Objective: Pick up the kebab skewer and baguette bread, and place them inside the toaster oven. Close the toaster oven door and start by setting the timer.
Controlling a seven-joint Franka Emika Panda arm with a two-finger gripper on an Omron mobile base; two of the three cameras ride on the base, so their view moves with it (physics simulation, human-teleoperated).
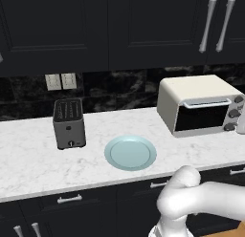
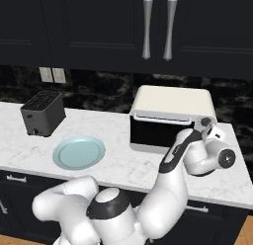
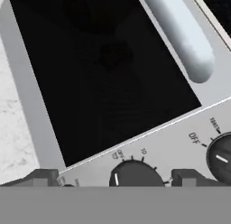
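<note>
You face a white marbled stone counter (image 1: 28, 164) under black upper cabinets (image 1: 143, 26) with silver bar handles, backed by a black veined splashback carrying two pale wall sockets (image 1: 61, 81). At the centre lies a round pale-blue plate (image 1: 130, 153), bare. At 9 o'clock from it stands a small dark grey slot toaster (image 1: 69, 123). At 2 o'clock from the plate sits the boxy cream-white toaster oven (image 1: 201, 107); its dark glass door (image 3: 99, 78) with the silver bar handle (image 3: 180, 33) stands shut against the frame.

The white arm's two-finger gripper (image 3: 115, 178) hovers close before the oven's knob panel, fingers spread wide and grasping nothing; a dark timer knob (image 3: 135, 175) sits between the fingertips.

In the right base view the arm covers the knob panel. In the hand view the knobs are cut off, their lettering is barely legible, and the oven's contents behind the glass cannot be made out
</note>
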